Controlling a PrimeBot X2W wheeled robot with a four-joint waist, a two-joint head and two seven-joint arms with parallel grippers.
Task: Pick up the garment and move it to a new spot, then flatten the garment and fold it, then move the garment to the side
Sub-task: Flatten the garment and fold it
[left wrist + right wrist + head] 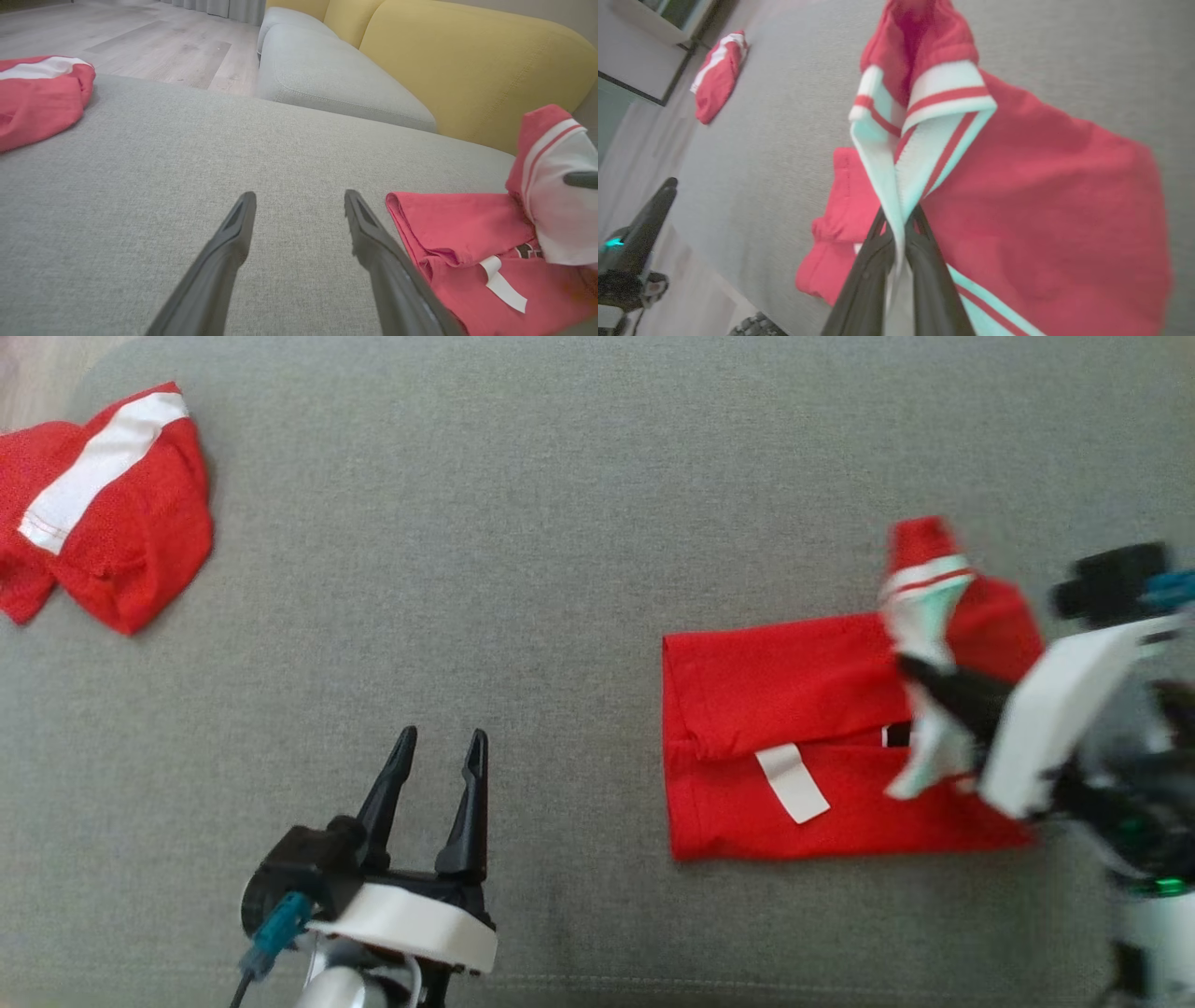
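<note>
The garment [794, 737] is a red shirt with a white, red-striped collar, lying part-folded on the grey cushion at the right. My right gripper [920, 677] is shut on the white collar band and holds that end lifted above the rest of the shirt [1045, 200]; the fingers [924, 261] pinch the band between them. A white label [792, 782] shows on the folded body. My left gripper [439, 756] stands open over bare cushion, left of the shirt [467, 233], with nothing between its fingers [233, 242].
A second red and white garment [103, 504] lies crumpled at the far left corner of the grey cushion [523, 569]. A yellow sofa back [467, 65] and another grey seat rise beyond, with wooden floor [140, 37] past the edge.
</note>
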